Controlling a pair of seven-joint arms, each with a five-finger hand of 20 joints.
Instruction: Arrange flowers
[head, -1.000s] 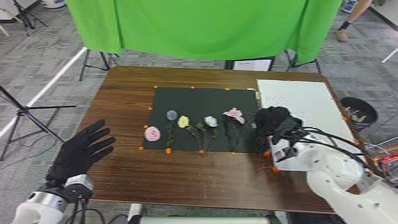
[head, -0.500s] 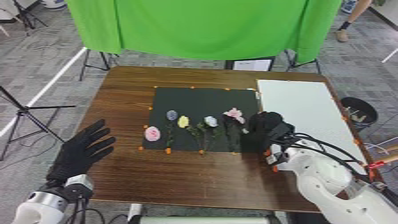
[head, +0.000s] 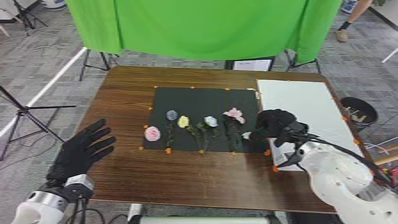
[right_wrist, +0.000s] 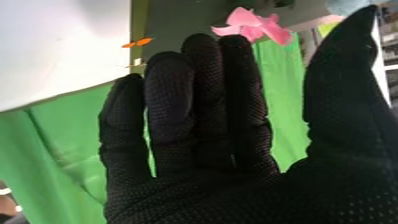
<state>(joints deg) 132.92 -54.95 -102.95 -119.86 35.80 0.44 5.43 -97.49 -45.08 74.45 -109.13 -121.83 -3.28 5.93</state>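
In the head view my right hand (head: 277, 121) is over the seam between the dark mat (head: 209, 97) and the white board. On the mat lie a pink rose (head: 152, 133), a purple flower (head: 172, 115), a yellow flower (head: 183, 121), a pale blue-white flower (head: 210, 121) and a pink lily (head: 234, 115). A small pale thing (head: 247, 135) shows beside my right hand, too small to identify. My left hand (head: 78, 150) is open off the mat's left side. In the right wrist view my right hand (right_wrist: 204, 185) is open, fingers straight, with pink petals (right_wrist: 253, 25) beyond the fingertips.
A white board (head: 300, 102) covers the right part of the wooden table (head: 195, 175). Orange markers line the mat and board. A green cloth (head: 200, 30) hangs behind the table, and a dark bin (head: 359, 110) stands past its right edge.
My right hand shifted left over the mat, then back right toward the board. The small pale thing has come into view beside it. My left hand and the flowers have kept their places.
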